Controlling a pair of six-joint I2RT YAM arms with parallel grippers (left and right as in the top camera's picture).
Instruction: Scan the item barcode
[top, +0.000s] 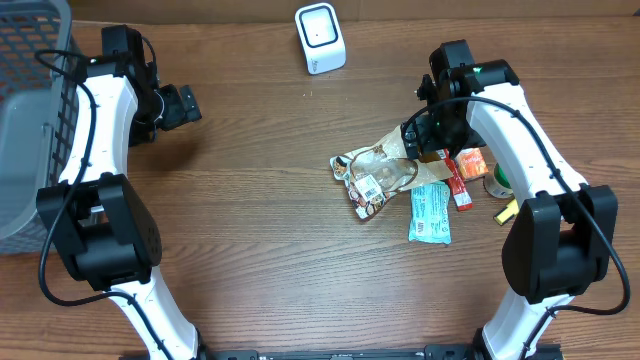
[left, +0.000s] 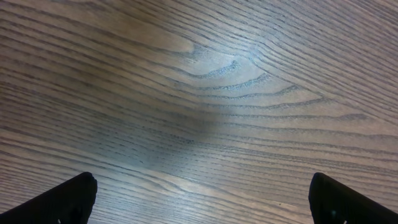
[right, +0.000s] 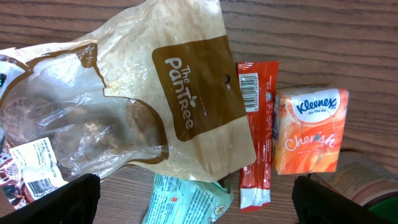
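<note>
Several items lie in a pile at the right of the table: a brown Pantree bag (top: 385, 168) (right: 180, 81), a teal packet (top: 430, 212) (right: 186, 202), a red stick packet (top: 458, 186) (right: 256, 130) and an orange Kleenex pack (top: 472, 161) (right: 311, 130). A barcode shows on the red stick packet, and a white label on the bag's clear end. My right gripper (top: 420, 140) (right: 196, 193) hangs open just above the bag and the teal packet, holding nothing. Far to the left, my left gripper (top: 186, 104) (left: 202, 190) is open over bare wood. A white scanner (top: 320, 38) stands at the back.
A grey mesh basket (top: 25, 120) occupies the left edge. A green round tin (top: 497, 181) (right: 367, 186) and a small yellow thing (top: 505, 211) lie at the right of the pile, close to the right arm.
</note>
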